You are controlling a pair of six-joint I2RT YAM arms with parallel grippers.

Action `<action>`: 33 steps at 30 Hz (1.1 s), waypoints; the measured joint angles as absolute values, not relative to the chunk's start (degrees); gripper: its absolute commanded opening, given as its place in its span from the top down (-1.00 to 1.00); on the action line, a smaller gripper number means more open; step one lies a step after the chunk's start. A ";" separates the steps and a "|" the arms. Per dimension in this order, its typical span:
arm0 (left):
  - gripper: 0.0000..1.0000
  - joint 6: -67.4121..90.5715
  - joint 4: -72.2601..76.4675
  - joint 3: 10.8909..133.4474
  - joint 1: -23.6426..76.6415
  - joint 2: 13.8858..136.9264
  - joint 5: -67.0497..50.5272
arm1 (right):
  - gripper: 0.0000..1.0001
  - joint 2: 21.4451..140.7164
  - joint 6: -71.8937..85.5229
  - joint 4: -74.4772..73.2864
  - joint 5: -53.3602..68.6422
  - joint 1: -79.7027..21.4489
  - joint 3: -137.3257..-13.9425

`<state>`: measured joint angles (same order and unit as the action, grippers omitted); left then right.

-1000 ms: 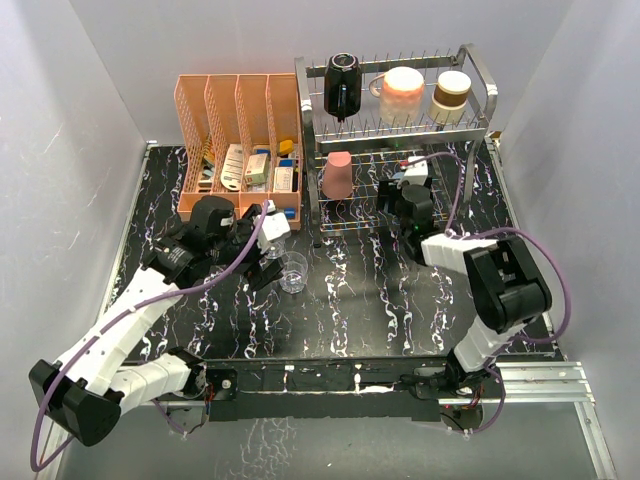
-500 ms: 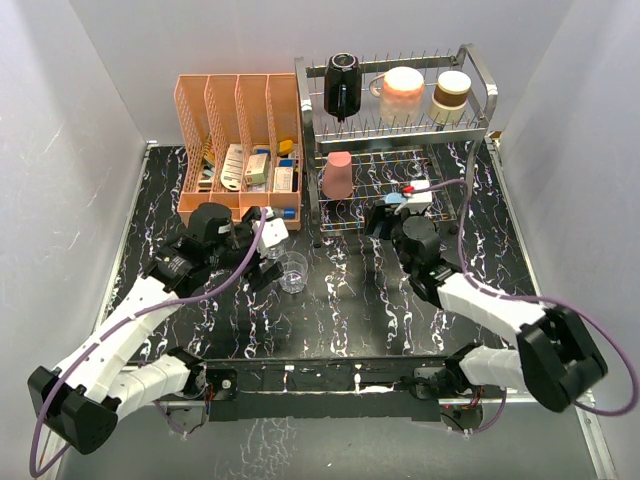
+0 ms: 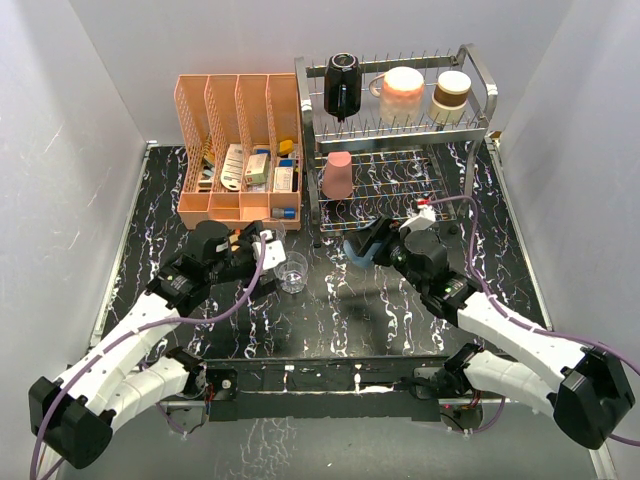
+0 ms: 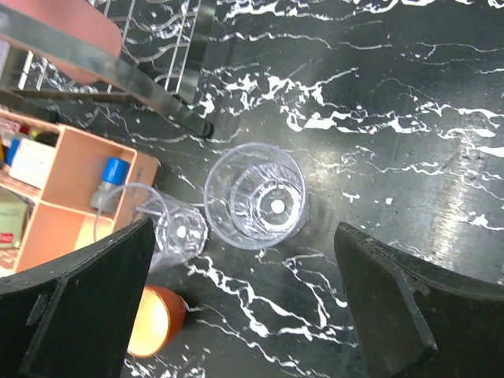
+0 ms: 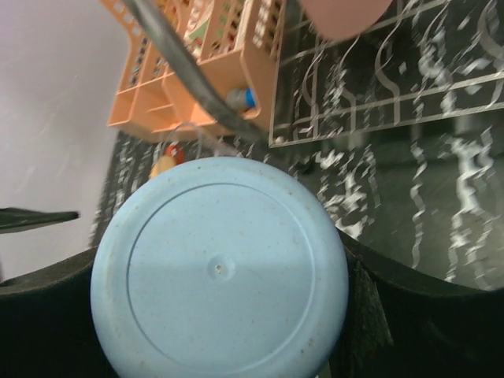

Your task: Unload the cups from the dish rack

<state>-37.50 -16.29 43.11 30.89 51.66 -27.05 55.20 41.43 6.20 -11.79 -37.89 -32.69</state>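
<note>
- Black, white-veined table (image 3: 330, 320) with white walls around it. The dish rack (image 3: 480, 85) stands at the back right, beside an orange organizer (image 3: 225, 110).
- In the rack: the black mug (image 3: 342, 85), peach mug (image 3: 403, 92) and brown-and-cream cup (image 3: 452, 95) on the top tier, and the pink tumbler (image 3: 337, 176) on the lower tier.
- The right gripper (image 3: 372, 243) is clamped on the blue tumbler (image 5: 219, 268). The tumbler is out of the rack, over the table just in front of the lower tier.
- In the wrist view the tumbler's base fills the frame with dark fingers on either side. Pad contact is hidden, so the hold is probably shallow, unconfirmed.
- The left gripper (image 3: 266, 262) has its fingers (image 4: 87, 307) wide apart. A clear glass (image 4: 254, 197) stands between them, touching neither.
- A second clear glass (image 4: 169, 232) and the orange-red cup (image 4: 153, 321) stand just beside it.
- Risk: the tumbler could slip or roll at set-down if it is released tilted.
- Risk: a landing spot near the glasses could let the tumbler or either arm knock them over.
</note>
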 measured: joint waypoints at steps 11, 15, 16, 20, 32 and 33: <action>-0.75 -41.41 -5.17 40.03 31.75 50.59 -29.65 | 0.53 59.75 65.36 7.73 2.48 -39.68 -33.23; -0.73 -41.78 -2.11 40.05 33.23 51.42 -29.67 | 0.53 63.11 73.03 11.33 6.48 -40.60 -33.23; -0.72 -41.78 -1.50 40.07 33.61 51.83 -29.67 | 0.53 63.75 74.63 12.27 7.27 -40.95 -33.26; -0.62 -41.10 -0.01 40.34 35.11 53.54 -29.50 | 0.53 65.32 79.57 14.87 8.93 -42.63 -34.02; 0.81 -26.63 1.61 46.44 38.02 57.28 -27.66 | 0.30 70.65 88.90 26.20 8.80 -47.16 -36.69; 0.94 -26.15 1.58 46.48 38.02 57.28 -26.89 | 0.14 70.81 89.45 26.92 8.64 -47.07 -36.77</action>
